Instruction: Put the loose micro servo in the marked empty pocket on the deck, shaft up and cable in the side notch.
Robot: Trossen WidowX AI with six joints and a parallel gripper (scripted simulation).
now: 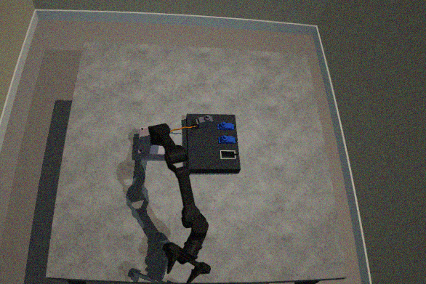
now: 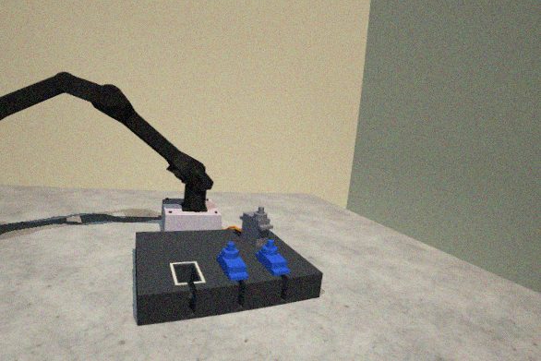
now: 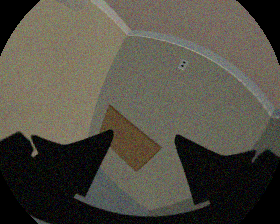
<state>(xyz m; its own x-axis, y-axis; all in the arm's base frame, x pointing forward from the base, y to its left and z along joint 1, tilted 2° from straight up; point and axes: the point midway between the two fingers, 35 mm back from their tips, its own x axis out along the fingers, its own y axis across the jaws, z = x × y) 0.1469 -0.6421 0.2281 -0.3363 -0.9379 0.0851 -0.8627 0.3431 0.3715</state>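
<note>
The loose grey micro servo [image 1: 204, 120] [image 2: 257, 226] stands upright on the dark deck [image 1: 203, 149] [image 2: 157, 250], near a corner on the arm-base side, its shaft pointing up. Its orange cable [image 1: 183, 128] [image 2: 234, 228] runs over the deck's edge toward the arm base. The marked pocket's pale outline [image 1: 227, 150] [image 2: 173, 273] surrounds an empty dark opening. Its side notch [image 2: 193, 298] cuts the deck's side. My gripper [image 1: 179, 276] [image 3: 144, 136] is open and empty, far from the deck at the bottom of the top view. It is outside the exterior view.
Two blue servos [image 1: 226, 126] [image 1: 227, 139] [image 2: 272, 259] [image 2: 233, 263] sit in the deck in a row with the marked pocket. The arm's pale base [image 1: 144, 131] [image 2: 191, 222] stands beside the deck. The wrist view shows walls and a brown panel [image 3: 133, 142].
</note>
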